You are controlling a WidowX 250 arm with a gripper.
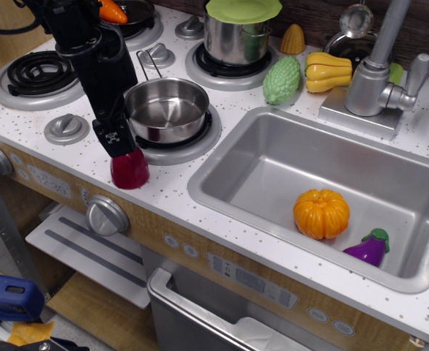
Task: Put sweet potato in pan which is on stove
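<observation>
The sweet potato (130, 170) is a dark red toy standing on the white speckled stove (170, 179) near its front edge, just in front of the pan. The pan (167, 110) is a shallow shiny steel saucepan with a wire handle, sitting empty on the front right burner. My black gripper (119, 146) comes down from the upper left and sits right on top of the sweet potato. Its fingers hide the top of the toy, and I cannot tell whether they are closed on it.
A taller steel pot with a green lid (238, 29) stands on the back burner. A small black pan with an orange carrot (113, 11) is at the back left. The sink (273, 157) at right holds an orange pumpkin (321, 213) and a purple eggplant (370, 247). A faucet (375, 69) and toy vegetables stand behind it.
</observation>
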